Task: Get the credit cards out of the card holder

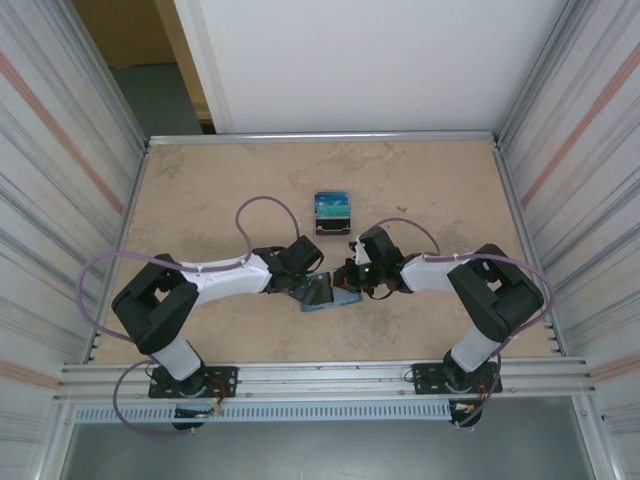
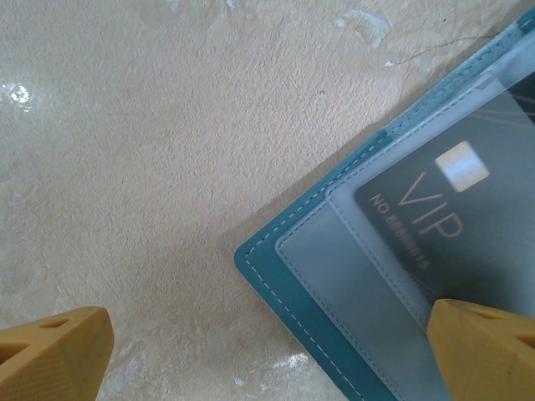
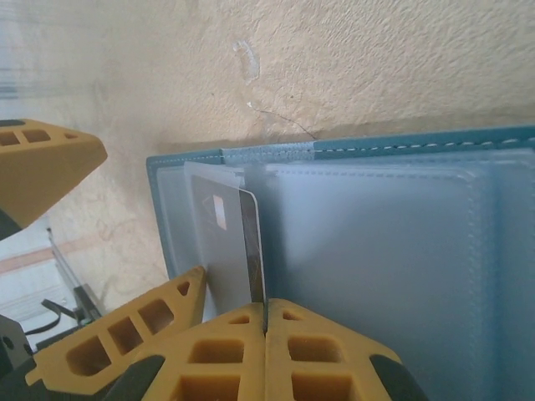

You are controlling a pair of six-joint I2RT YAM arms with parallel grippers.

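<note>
The card holder (image 1: 322, 294) lies open on the table between my two grippers, teal with grey-blue pockets (image 3: 376, 251). A dark credit card (image 2: 443, 209) marked VIP sits partly inside a clear pocket. My right gripper (image 3: 266, 322) is shut on that card's near edge (image 3: 253, 246), which stands on edge out of the pocket. My left gripper (image 2: 267, 351) is open wide over the holder's corner (image 2: 267, 259); one of its fingers (image 2: 485, 351) rests on the pocket beside the card and the other (image 2: 54, 355) is over bare table.
A small dark-based stand (image 1: 332, 213) with blue-teal cards in it stands just behind the grippers. Metal rails (image 1: 320, 137) and corrugated walls (image 1: 60, 150) enclose the tan table (image 1: 200, 190). The left arm's purple cable (image 1: 262, 200) loops over the table.
</note>
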